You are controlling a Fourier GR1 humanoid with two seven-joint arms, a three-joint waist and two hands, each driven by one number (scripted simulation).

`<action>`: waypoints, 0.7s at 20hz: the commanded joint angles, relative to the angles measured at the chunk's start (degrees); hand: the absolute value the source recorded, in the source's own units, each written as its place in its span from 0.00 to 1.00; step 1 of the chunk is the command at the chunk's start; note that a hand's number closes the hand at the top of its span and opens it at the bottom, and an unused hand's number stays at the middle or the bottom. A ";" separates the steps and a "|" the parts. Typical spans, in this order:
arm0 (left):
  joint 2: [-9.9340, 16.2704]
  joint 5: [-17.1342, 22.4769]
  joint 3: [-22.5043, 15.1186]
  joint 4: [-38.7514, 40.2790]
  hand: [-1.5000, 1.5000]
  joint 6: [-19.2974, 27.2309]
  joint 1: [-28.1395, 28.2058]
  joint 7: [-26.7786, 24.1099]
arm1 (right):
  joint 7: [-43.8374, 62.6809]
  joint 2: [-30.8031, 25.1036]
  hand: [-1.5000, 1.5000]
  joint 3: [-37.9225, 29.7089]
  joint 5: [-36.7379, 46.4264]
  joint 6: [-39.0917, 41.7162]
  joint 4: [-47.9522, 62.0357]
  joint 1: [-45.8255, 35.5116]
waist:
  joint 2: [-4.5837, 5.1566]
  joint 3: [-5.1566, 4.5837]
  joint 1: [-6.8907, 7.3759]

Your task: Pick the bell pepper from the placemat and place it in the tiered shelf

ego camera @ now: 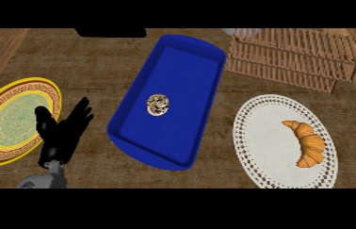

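Left hand [61,131]: near left, fingers straight and spread, holding nothing
Croissant [307,143]: on white placemat [261,143], right
Tiered shelf [292,58]: far right

Black left hand [61,131], grey forearm [43,180]

Blue tray [182,72] lies mid-desk, tilted on a diagonal, long axis running upper right to lower left. Small speckled cookie [158,104] sits inside it, near the middle. Yellow plate [43,92] with patterned rim at left edge, partly cut off. Croissant [309,143] at right, well apart from tray. Brown wood-grain desk [90,58] beneath everything.
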 commanded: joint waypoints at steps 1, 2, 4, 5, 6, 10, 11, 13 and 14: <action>1.14 0.04 0.54 1.65 0.50 -1.00 -0.26 1.53 | -3.41 -0.60 1.00 1.60 2.97 -5.38 7.95 -2.77 | 0.25 -0.18 0.29; 0.10 0.20 0.67 1.82 0.50 -1.02 0.89 -1.45 | -7.42 -2.84 1.00 0.39 2.13 -5.52 10.21 -1.97 | 0.27 -0.18 0.25; -0.18 0.67 0.81 1.48 0.50 -0.42 -1.08 1.00 | -8.31 -2.86 1.00 -0.04 2.29 -7.23 14.93 -4.50 | 0.32 -0.18 0.39; -0.38 -1.03 -0.83 -0.09 0.50 0.31 0.05 2.54 | -8.59 -2.17 1.00 0.81 2.50 -7.69 13.21 -3.21 | 0.15 -0.16 0.09; 0.72 0.60 0.63 0.80 0.50 -1.48 -0.72 1.80 | -9.98 -0.42 1.00 1.09 2.98 -11.24 13.39 -1.36 | 0.18 -0.17 0.06; 0.50 0.38 1.55 3.41 0.50 -1.48 -0.74 -0.71 | -15.51 -3.83 1.00 -1.17 0.64 -9.86 19.26 -4.17 | 0.26 -0.17 0.06; 0.64 0.02 1.07 0.10 0.50 -0.75 0.94 1.67 | -14.41 -2.40 1.00 0.18 1.30 -10.24 17.76 -3.73 | 0.07 -0.16 0.00; 0.03 0.60 0.69 -1.96 0.50 -0.45 0.13 3.64 | -17.54 -3.21 1.00 -0.36 0.88 -11.28 19.29 -1.83 | 0.07 -0.14 -0.02; -1.26 -1.39 -0.36 0.78 0.50 0.43 0.48 0.68 | -14.41 -3.55 1.00 -0.73 0.94 -10.40 21.52 -6.73 | 0.17 -0.17 0.17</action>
